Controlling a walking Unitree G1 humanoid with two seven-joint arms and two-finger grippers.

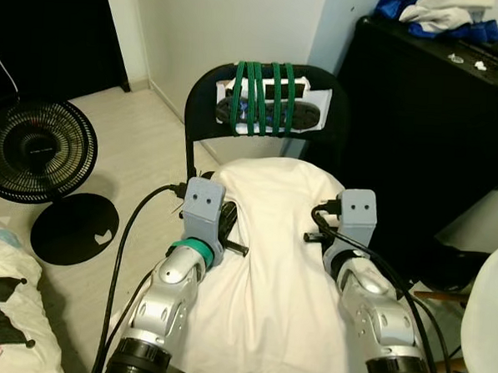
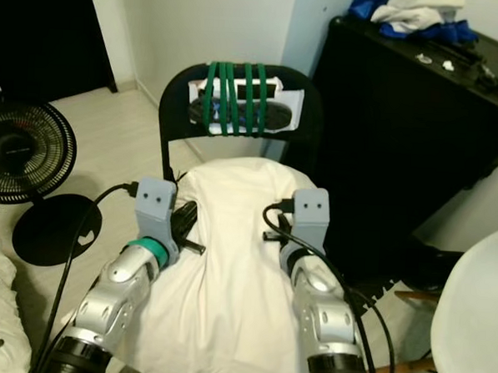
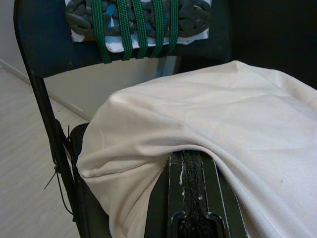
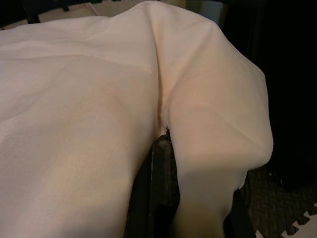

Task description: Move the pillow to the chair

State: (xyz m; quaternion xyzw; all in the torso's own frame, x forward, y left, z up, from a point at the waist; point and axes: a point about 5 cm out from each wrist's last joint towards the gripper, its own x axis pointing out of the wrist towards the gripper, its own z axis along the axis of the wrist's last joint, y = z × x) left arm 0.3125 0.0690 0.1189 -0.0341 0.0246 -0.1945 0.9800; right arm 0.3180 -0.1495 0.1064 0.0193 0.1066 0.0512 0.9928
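Both tools [image 1: 268, 229] pinching pillow [image 1: 270, 263], over chair [image 1: 206, 84]

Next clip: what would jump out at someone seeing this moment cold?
A big white pillow fills the middle, carried between the left gripper and the right gripper, whose fingers press into its sides with the cloth bunched over them. Straight ahead stands a black chair, its backrest wrapped in green straps, the pillow's far end over its seat. A black floor fan stands on the left.
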